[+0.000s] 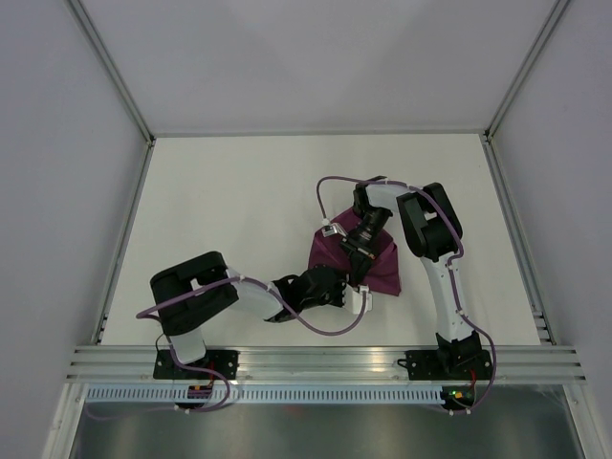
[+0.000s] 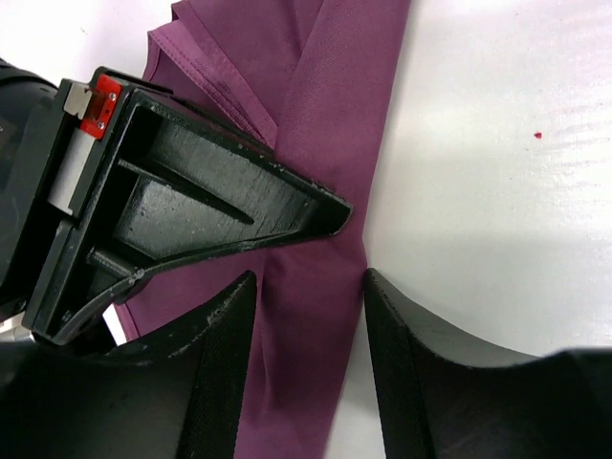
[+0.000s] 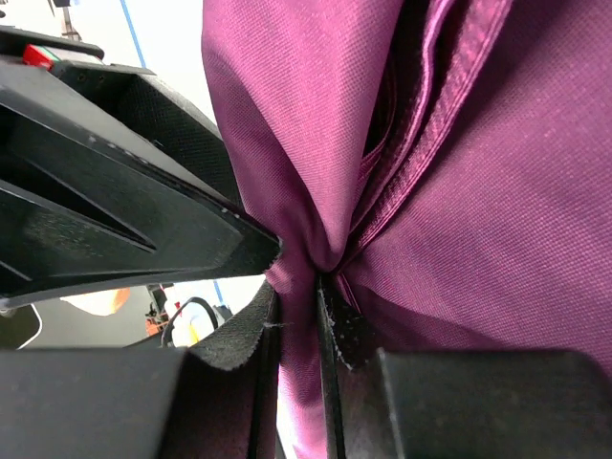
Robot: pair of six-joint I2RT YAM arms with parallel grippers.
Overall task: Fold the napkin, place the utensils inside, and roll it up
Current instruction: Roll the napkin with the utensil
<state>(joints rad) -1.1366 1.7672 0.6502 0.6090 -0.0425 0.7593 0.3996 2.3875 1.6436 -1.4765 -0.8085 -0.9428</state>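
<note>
Both arms meet at one spot on the napkin (image 1: pixel 384 271), which lies bunched in a rough triangle on the white worktop (image 1: pixel 239 210), right of centre and in its nearer half. The right arm (image 1: pixel 430 225) bends back over the cloth from the far side. The right jaws are clamped together on a gathered pinch of the magenta fabric, with folds and a hemmed edge fanning away from that pinch.

The left arm (image 1: pixel 206 292) reaches across from the left, and the left jaws stand apart, one on each side of a narrow folded band. That band runs lengthwise away from the left wrist, in line with the fingers, and up to the right arm's pinch just ahead. I cannot tell whether the left pads touch the fabric.

By my judgement the next move turns on this: the band already sits between the left jaws, so closing them would take it close behind the right arm's grip. No knife shows in any view. Bare worktop lies to the right of the band and widely to the left and far side.
</note>
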